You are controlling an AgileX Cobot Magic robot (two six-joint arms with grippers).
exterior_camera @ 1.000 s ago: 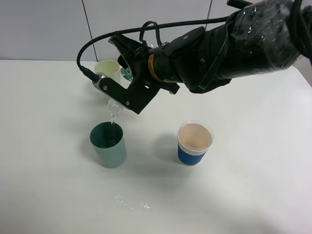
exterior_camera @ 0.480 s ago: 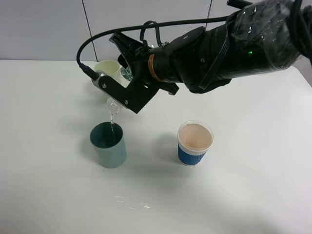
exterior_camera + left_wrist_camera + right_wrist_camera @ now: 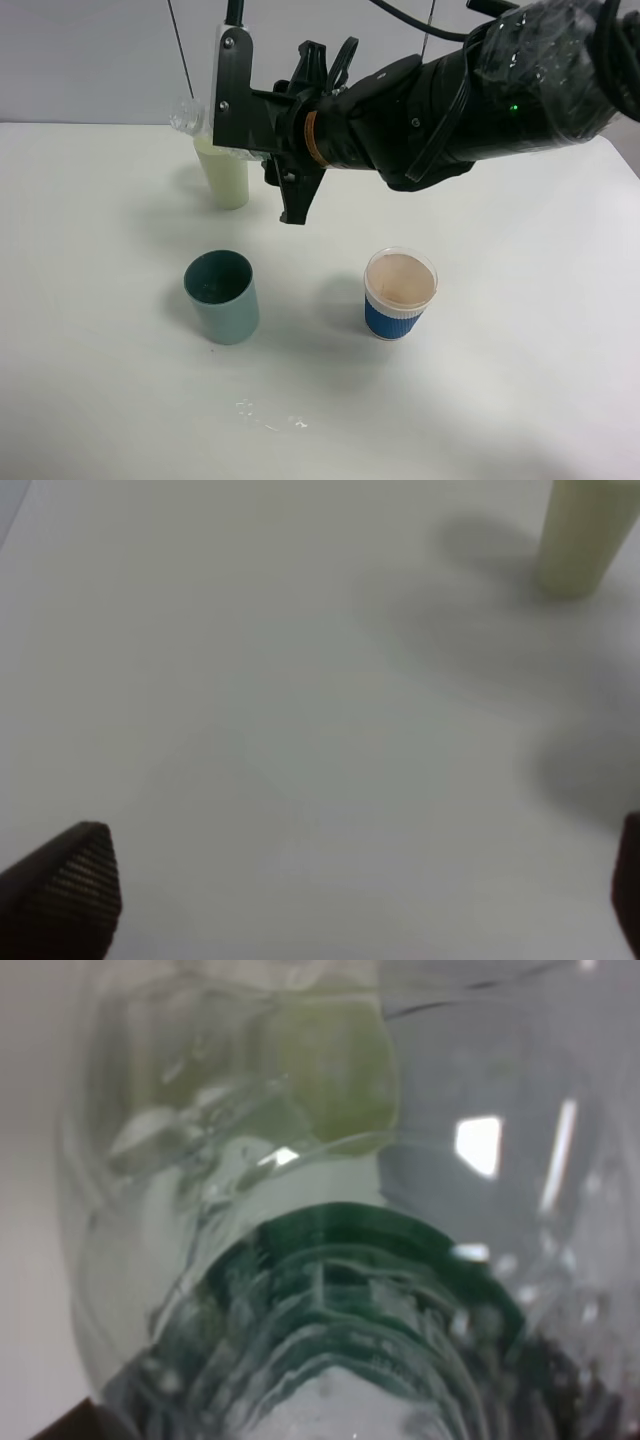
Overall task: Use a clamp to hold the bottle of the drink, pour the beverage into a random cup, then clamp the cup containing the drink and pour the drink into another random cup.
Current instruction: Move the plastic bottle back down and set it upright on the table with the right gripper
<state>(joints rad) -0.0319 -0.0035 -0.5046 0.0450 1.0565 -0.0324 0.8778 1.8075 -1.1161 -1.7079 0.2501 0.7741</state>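
Note:
My right gripper (image 3: 233, 105), on the bulky black arm that reaches in from the right, is shut on the bottle of the drink (image 3: 187, 114). It holds the bottle above the table, over the pale yellow-green cup (image 3: 226, 172). In the right wrist view the clear bottle with its green label (image 3: 330, 1290) fills the frame. The teal tumbler (image 3: 222, 297) stands upright in front of it, with a dark inside. The blue-sleeved cup (image 3: 400, 293) stands to its right. My left gripper (image 3: 350, 870) is open over bare table and holds nothing.
Small water drops (image 3: 270, 418) lie on the white table in front of the teal tumbler. The pale yellow-green cup (image 3: 585, 530) also shows far off in the left wrist view. A grey wall runs behind the table.
The right gripper has turned the bottle back from its tipped pose over the teal tumbler and swung its neck up. The stream of water into the tumbler has stopped.

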